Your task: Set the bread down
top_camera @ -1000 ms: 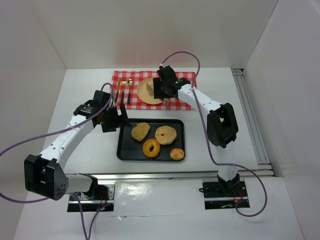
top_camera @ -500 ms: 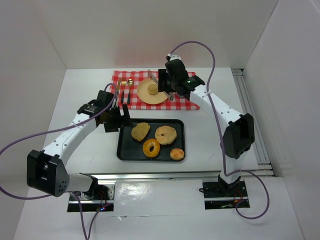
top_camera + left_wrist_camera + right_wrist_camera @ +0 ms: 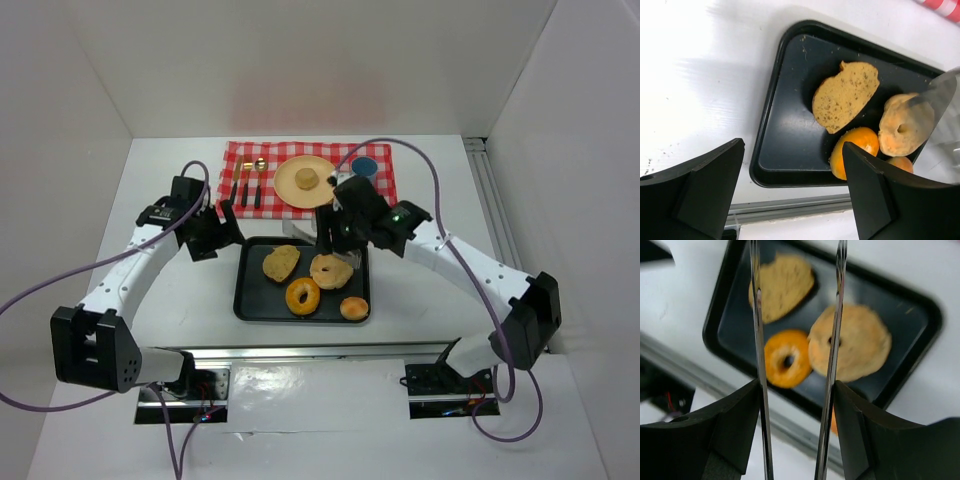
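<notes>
The pale, ring-shaped bread lies in the black rectangular metal tray, in the tray's far right part. The tray is in the middle of the desk, toward the near edge. The right pincer hangs directly above this bread, with its two thin metal fingers apart and nothing between them.

In the right wrist view one finger crosses the left side of the ring and the other passes over the neighbouring pieces. I judge that the jaws are not yet centred on it and must shift a little toward the right edge of the desk. The ring is round, so it has no long axis to align with.

The left pincer is also apart and empty. It waits beside the far left corner of the tray, farther from the ring than the right one.

The tray holds three more pieces:
- a brown seeded slice of bread at the far left, lying diagonally
- an orange glazed ring at the near side
- a small round golden bun at the near right corner

At the far edge of the desk there is a red checked cloth. On it stands a round yellow plate with one small bread roll on it. This is probably the place for the next bread.
</notes>
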`<state>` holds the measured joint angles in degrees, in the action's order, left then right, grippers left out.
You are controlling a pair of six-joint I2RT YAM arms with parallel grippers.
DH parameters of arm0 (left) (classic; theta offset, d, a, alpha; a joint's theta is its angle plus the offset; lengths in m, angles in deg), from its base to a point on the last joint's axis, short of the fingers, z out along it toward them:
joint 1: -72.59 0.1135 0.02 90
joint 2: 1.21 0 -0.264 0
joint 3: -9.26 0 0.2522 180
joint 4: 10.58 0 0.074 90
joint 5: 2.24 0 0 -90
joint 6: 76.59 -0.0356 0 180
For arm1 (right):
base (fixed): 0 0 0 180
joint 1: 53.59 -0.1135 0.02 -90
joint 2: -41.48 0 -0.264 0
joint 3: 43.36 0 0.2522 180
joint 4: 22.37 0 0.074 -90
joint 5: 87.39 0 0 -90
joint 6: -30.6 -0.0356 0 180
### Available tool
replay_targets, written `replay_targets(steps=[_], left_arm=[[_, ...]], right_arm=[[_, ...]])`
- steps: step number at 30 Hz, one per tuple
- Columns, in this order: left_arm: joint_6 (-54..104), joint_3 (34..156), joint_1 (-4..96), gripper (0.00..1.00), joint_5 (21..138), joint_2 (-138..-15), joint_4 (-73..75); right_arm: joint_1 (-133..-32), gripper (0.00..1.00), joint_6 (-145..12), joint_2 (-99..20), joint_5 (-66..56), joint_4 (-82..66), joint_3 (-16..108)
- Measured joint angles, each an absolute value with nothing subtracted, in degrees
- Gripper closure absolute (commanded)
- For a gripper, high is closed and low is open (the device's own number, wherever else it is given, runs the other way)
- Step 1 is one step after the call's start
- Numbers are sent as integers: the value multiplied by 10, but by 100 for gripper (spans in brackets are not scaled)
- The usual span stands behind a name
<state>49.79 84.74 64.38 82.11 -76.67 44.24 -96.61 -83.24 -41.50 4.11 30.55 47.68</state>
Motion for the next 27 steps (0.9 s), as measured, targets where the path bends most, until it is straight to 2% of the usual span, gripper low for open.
replay_targets(steps=[6,16,18,19,23,27], left_arm=[[495,860,663,8,821,-765,444],[481,861,673,8,820,-756,450],[481,861,677,8,820,-754,450],[480,861,678,8,819,-753,451],[478,859,683,8,818,-750,451],[477,855,688,8,816,-748,452]], right_arm=[[-1021,35,-880,-414,-19,309,384],[-1020,35,-890,-476,-43,293,387],[-1020,38,-889,-488,-46,293,390],[-1020,39,-889,-493,-46,291,391],[-1017,61,-887,-505,-43,287,402],[-1017,73,-882,-506,-29,291,425]])
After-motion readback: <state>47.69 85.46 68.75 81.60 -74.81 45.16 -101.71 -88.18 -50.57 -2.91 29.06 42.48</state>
